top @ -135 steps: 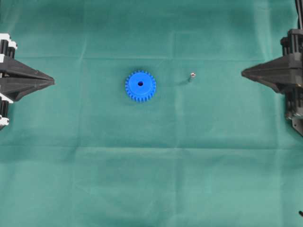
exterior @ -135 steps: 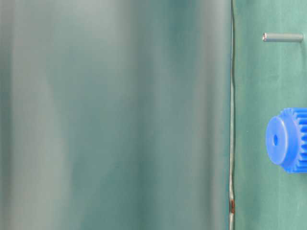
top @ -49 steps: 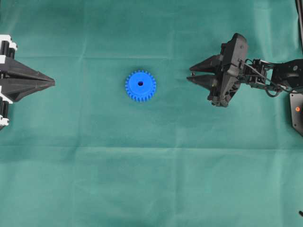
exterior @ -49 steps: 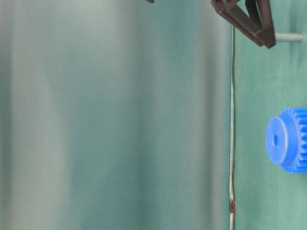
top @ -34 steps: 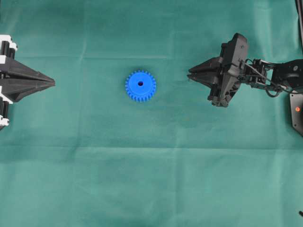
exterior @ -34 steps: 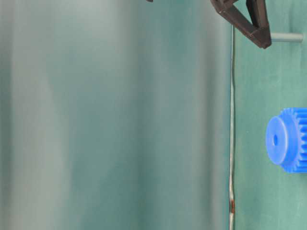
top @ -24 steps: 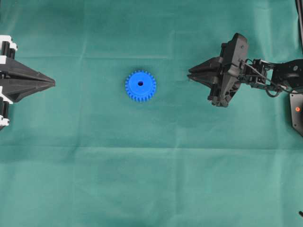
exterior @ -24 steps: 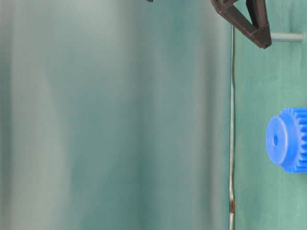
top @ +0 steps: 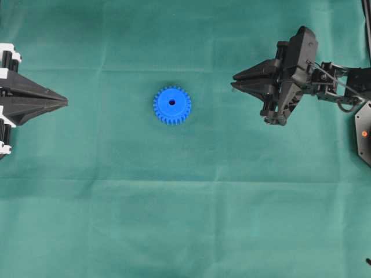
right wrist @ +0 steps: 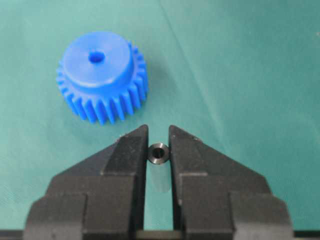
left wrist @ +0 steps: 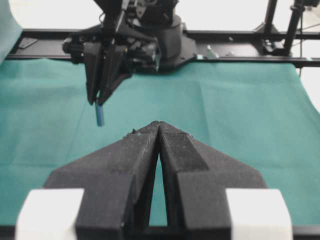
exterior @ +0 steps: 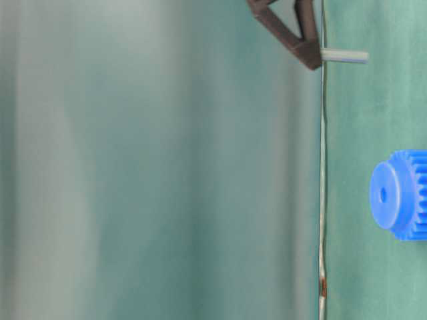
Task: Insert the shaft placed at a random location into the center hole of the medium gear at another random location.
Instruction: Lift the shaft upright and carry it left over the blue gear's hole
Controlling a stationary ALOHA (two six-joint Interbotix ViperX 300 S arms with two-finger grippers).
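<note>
The medium gear [top: 172,105], bright blue and toothed, lies flat on the green cloth left of centre, its center hole [top: 171,102] facing up. My right gripper [top: 233,83] hovers to the gear's right, shut on the shaft [right wrist: 159,153], a small grey metal pin held upright between the fingertips. In the table-level view the shaft [exterior: 343,56] hangs clear of the cloth, off to the side of the gear [exterior: 397,195]. The right wrist view shows the gear [right wrist: 102,75] ahead of the jaws. My left gripper [top: 65,101] rests shut and empty at the far left.
Green cloth [top: 185,220] covers the whole table. A black mount with an orange dot [top: 363,133] sits at the right edge. Black frame rails [left wrist: 240,57] run along the table's far side behind the right arm.
My right gripper closed on the shaft, then lifted it off the cloth, shifting slightly back and to the right. Gear and left gripper have not moved.
</note>
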